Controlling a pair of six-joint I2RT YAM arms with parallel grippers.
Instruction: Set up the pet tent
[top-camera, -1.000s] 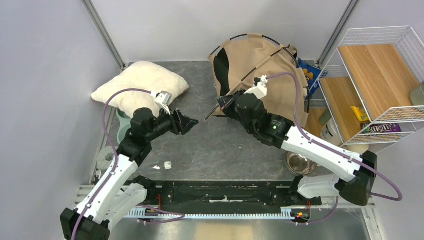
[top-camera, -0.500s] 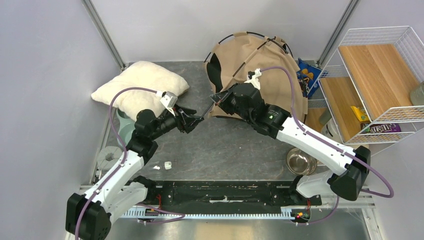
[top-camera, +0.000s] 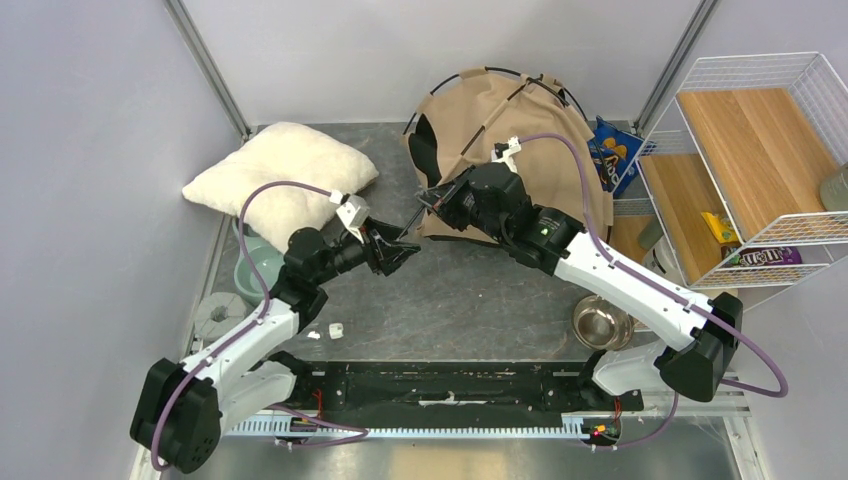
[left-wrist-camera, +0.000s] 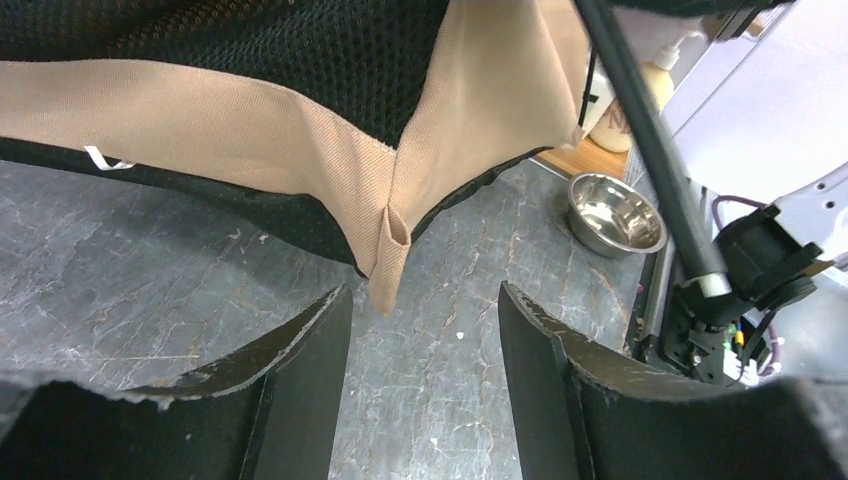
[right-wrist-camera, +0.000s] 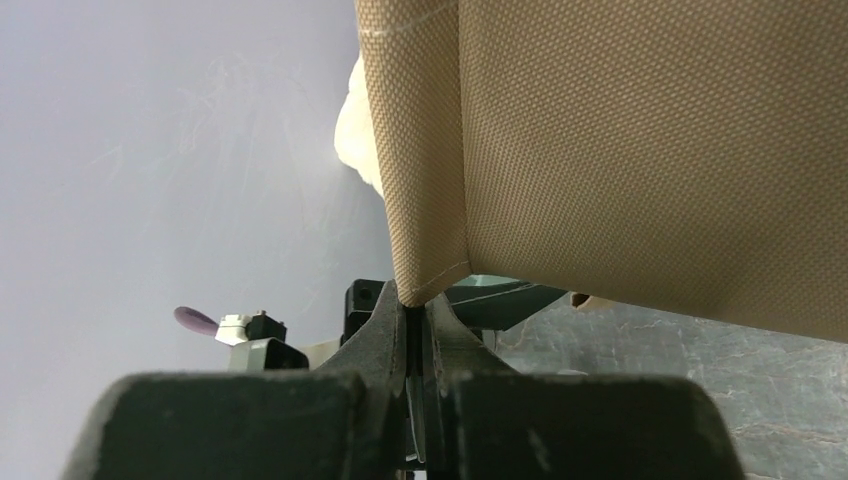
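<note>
Robot lab test cell, dressed as pet corner. Plain pale wall panels on aluminium frame posts close in small stone-look floor mat. Left arm and right arm, both white, bolted to black base rail at near edge; purple cables loop outside. Props staged around: pet tent, fluffy pillow, steel bowl, wire rack with wooden shelves, snack bags.
</note>
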